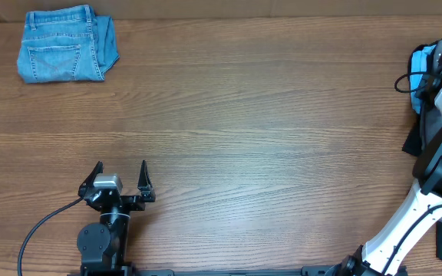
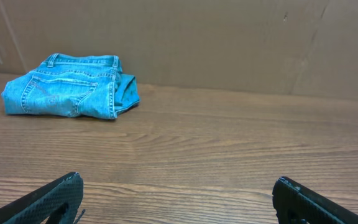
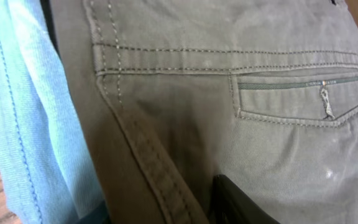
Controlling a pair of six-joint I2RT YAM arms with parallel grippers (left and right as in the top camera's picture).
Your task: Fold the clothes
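Presently | left tool point(image 1: 121, 164) spread (jeans point(image 1: 67, 44) well apart) | clothes point(image 3: 229, 143) fill right-wrist view

Folded denim jeans point(image 1: 66, 44) at far-left corner of wooden table point(image 1: 244, 115); light-blue garment point(image 3: 17, 112) far right.

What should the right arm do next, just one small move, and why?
Probably close on the grey garment and start drawing it toward the middle of the table. The right wrist camera is filled by its pocket seam, with a dark finger low at the cloth, and overhead the right arm sits over the pile at the table's edge, where there is no room to fold.
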